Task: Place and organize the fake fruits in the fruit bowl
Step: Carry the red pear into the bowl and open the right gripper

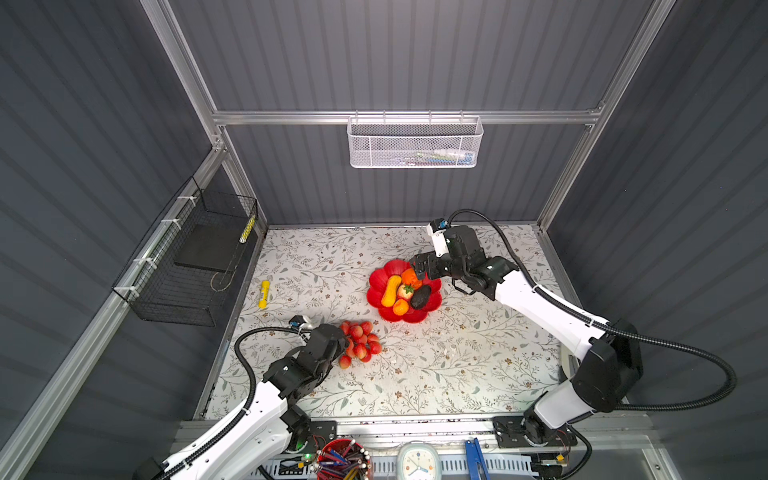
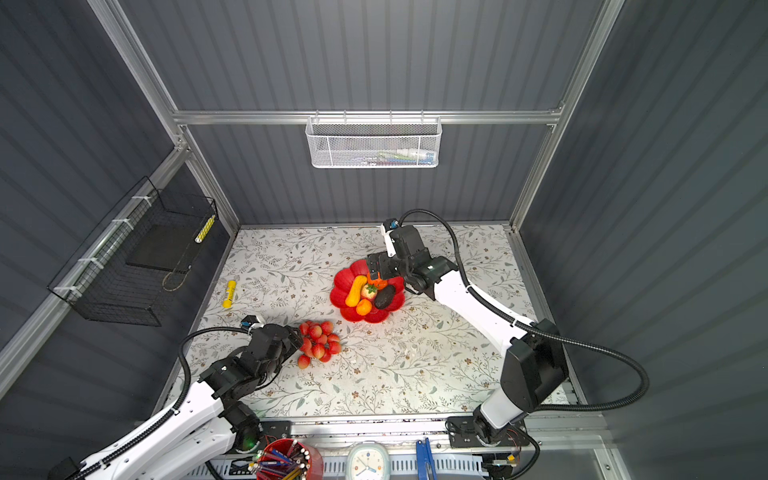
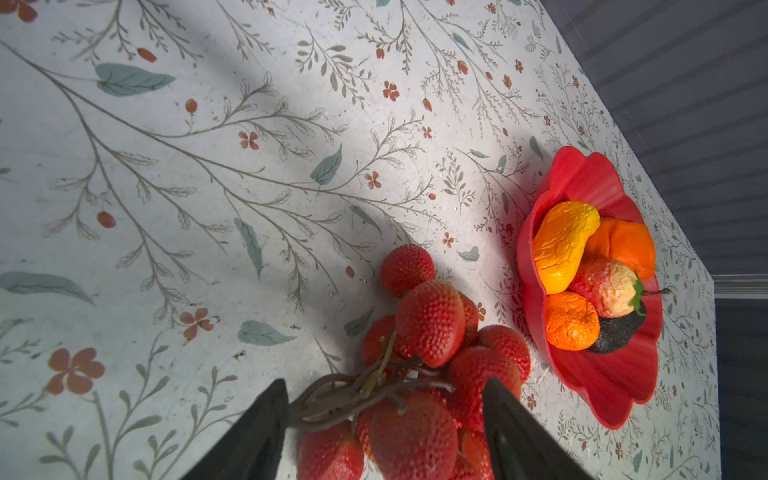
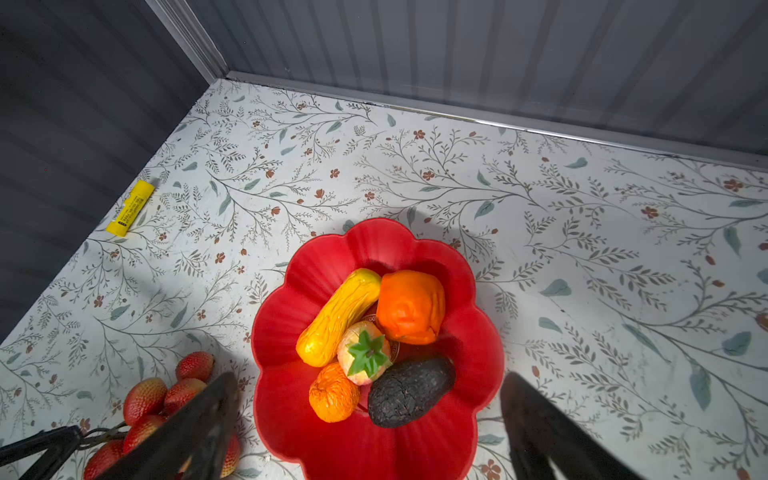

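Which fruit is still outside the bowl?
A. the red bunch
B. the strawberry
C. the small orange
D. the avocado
A: the red bunch lies on the table, apart from the bowl.

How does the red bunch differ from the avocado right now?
Place: the red bunch lies on the table, outside the bowl; the avocado rests inside it.
Build: the bunch is many bumpy red pieces on stems; the avocado is one dark piece.
Handling: the left tool straddles the bunch; no tool touches the avocado.
Both have rough skins.
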Robot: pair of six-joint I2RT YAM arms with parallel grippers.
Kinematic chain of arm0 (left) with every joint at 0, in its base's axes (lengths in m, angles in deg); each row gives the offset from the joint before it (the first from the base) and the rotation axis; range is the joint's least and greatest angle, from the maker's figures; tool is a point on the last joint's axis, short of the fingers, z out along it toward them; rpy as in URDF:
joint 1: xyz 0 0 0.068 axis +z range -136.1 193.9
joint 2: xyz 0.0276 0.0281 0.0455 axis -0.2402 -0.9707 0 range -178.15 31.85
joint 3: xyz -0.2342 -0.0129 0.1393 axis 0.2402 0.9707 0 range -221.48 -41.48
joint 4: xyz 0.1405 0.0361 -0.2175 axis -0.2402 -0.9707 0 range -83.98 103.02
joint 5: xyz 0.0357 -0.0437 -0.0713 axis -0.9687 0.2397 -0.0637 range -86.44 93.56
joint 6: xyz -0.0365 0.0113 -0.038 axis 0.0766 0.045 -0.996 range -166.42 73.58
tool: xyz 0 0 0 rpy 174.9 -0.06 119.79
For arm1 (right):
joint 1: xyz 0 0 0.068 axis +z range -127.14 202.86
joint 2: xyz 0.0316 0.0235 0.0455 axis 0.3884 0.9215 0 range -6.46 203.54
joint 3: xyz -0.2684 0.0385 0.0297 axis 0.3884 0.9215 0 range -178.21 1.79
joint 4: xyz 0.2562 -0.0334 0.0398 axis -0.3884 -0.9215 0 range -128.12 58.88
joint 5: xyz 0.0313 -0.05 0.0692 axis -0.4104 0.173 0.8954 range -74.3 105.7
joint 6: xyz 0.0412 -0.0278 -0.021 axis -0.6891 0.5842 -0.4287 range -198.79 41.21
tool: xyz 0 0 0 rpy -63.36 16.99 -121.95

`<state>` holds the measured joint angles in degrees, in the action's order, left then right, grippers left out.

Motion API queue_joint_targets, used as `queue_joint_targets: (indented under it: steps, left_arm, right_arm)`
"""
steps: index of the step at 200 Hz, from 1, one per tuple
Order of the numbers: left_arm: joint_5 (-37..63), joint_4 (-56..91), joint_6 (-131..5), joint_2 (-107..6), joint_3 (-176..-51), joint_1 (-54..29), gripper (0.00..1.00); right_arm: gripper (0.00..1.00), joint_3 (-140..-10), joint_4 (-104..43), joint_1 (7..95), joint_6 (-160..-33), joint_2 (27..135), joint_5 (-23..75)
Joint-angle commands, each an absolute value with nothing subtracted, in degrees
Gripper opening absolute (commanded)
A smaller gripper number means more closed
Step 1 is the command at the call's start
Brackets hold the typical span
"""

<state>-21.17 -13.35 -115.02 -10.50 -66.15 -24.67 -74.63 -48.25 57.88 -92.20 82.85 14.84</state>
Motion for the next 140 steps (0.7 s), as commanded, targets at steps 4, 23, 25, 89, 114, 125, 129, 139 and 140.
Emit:
queue_joint_targets:
  steps: [4,23,25,89,114,125,129,139,140]
  left_arm:
    - [-19.3,-12.1,-118.7,-11.2,-64.7,-24.5,0.72]
    - [-19.7,-15.1,-119.7,-10.0,-65.5,-24.5,0.73]
    - [-19.9,-15.7,-119.8,-9.8,-65.7,-24.5,0.74]
    - [-26.2,-30.0,-120.1,1.6,-72.2,-24.5,0.80]
    - [-21.9,-29.3,-122.7,0.7,-69.9,-24.5,0.78]
    - [-20.0,-28.8,-124.0,0.1,-68.6,-24.5,0.77]
    - [-19.4,-29.0,-124.6,-0.2,-68.2,-24.5,0.77]
    - [-18.4,-29.1,-125.5,-0.4,-67.3,-24.5,0.77]
    - [-18.3,-29.1,-125.6,-0.4,-67.2,-24.5,0.77]
  right_arm:
    - [0.99,-72.3,-48.0,57.9,-91.7,81.9,14.0]
    - [0.99,-71.3,-47.8,57.8,-91.5,81.0,13.8]
    - [0.99,-71.3,-47.8,57.8,-91.5,81.0,13.8]
    - [0.99,-69.5,-46.4,57.5,-90.9,80.2,13.1]
    - [0.99,-69.5,-46.4,57.3,-90.9,80.1,12.9]
    - [0.99,-69.4,-46.4,57.2,-90.9,79.8,12.9]
    - [0.99,-69.4,-46.4,57.3,-90.9,79.7,12.9]
    - [0.99,-69.3,-46.2,57.2,-90.9,79.4,12.8]
    - [0.99,-69.3,-46.3,57.2,-90.9,79.4,12.7]
